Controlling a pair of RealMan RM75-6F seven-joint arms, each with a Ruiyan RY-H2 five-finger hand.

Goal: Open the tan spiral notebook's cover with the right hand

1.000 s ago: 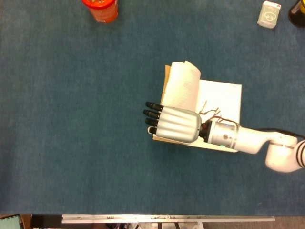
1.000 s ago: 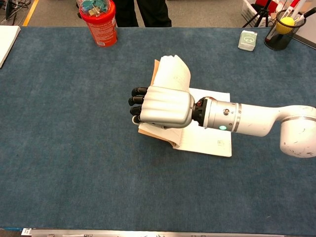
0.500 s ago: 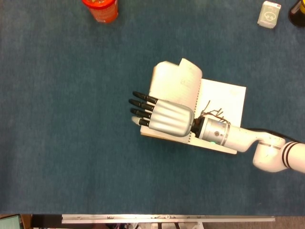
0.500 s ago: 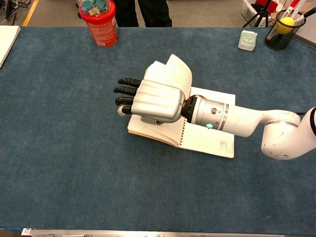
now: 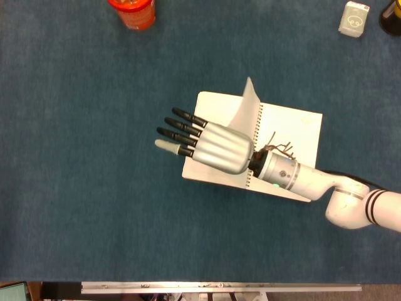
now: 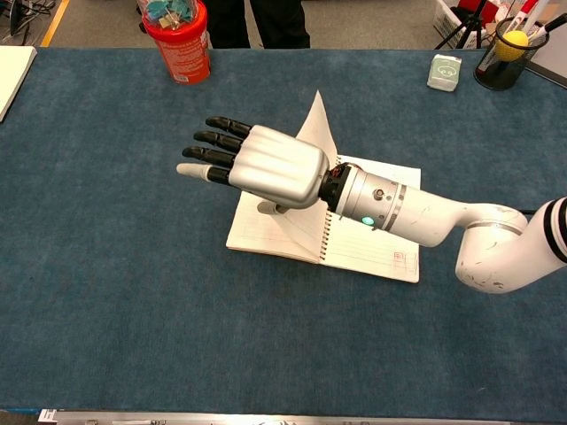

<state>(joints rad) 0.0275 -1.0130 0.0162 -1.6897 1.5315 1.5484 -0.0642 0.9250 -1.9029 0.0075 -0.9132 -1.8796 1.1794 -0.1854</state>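
Observation:
The spiral notebook (image 5: 289, 123) (image 6: 365, 251) lies open on the blue table, lined pages showing on both sides of the spiral. One sheet (image 5: 248, 108) (image 6: 317, 126) stands upright by the spiral. My right hand (image 5: 210, 146) (image 6: 263, 165) hovers over the left-hand page with its fingers stretched out and spread toward the left, past the notebook's left edge. It holds nothing. In the chest view its thumb hangs below the palm, close to the left page. The tan cover is hidden under the pages. My left hand is in neither view.
A red cup (image 5: 133, 11) (image 6: 177, 42) stands at the far left of the table. At the far right are a small white box (image 5: 354, 19) (image 6: 444, 72) and a black pen cup (image 6: 505, 55). White paper (image 6: 11, 75) lies at the left edge.
The right hand has moved left and uncurled its fingers. The curled stack of pages it was turning has dropped flat on the left side, leaving one sheet standing.

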